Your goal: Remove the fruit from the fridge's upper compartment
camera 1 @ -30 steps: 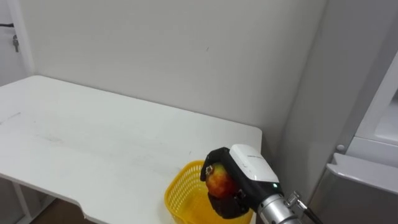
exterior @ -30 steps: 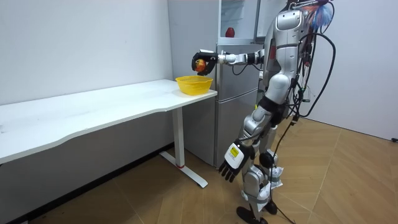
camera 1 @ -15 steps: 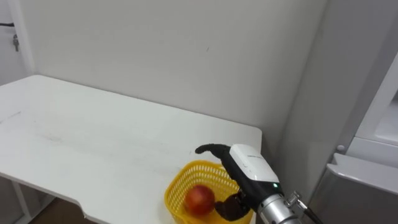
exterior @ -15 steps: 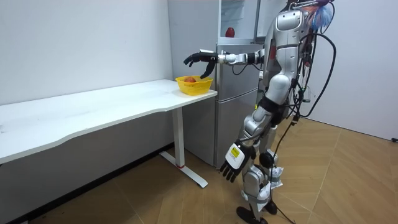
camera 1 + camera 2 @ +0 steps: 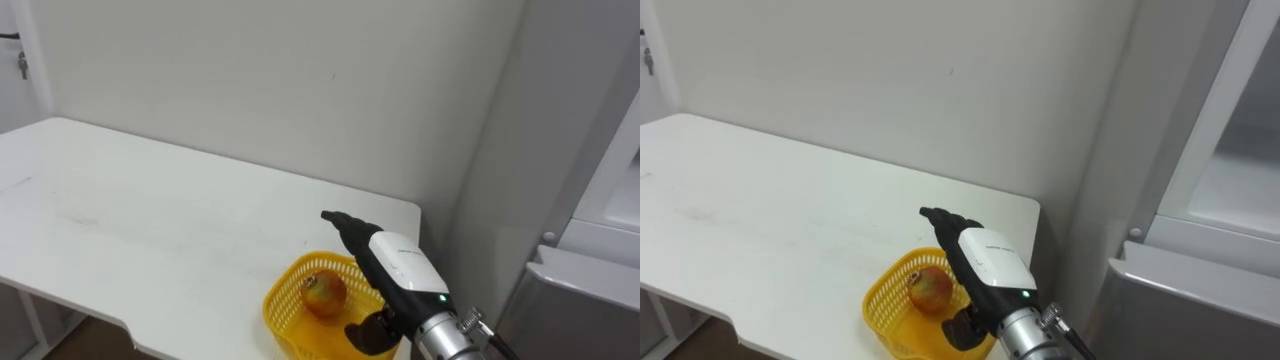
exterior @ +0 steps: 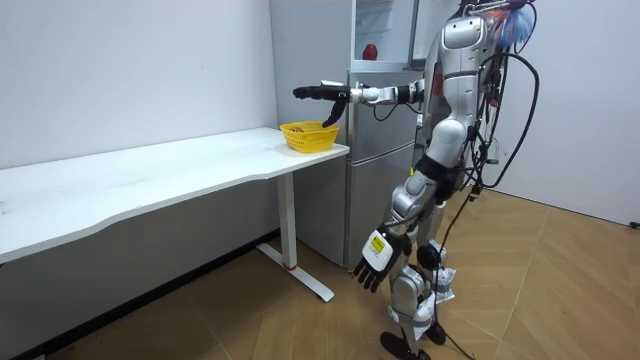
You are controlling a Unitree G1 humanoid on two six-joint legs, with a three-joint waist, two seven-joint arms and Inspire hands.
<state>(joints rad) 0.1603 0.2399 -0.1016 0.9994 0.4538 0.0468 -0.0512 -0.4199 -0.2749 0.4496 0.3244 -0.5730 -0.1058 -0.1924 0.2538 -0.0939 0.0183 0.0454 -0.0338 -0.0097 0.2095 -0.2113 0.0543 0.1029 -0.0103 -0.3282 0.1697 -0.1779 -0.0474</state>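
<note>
A red-yellow pomegranate (image 5: 324,293) lies inside a yellow basket (image 5: 274,312) at the table's near right corner. My right hand (image 5: 397,263) hovers just above the basket's right side, open, fingers stretched straight toward the wall and holding nothing. In the room view the same hand (image 6: 322,92) reaches out over the basket (image 6: 309,134) from where I stand in front of the fridge. My left hand (image 6: 372,262) hangs by my thigh, fingers relaxed and empty.
The white table (image 5: 150,230) runs leftward along the wall. The grey fridge (image 6: 385,150) stands right beside the table's end, its upper compartment open with a small red item (image 6: 369,51) on a shelf. The fridge door edge (image 5: 610,190) rises at my right.
My right hand has gone from shut on the pomegranate to fully open. The pomegranate dropped into the basket and settled there; the fingers straightened out above it.
</note>
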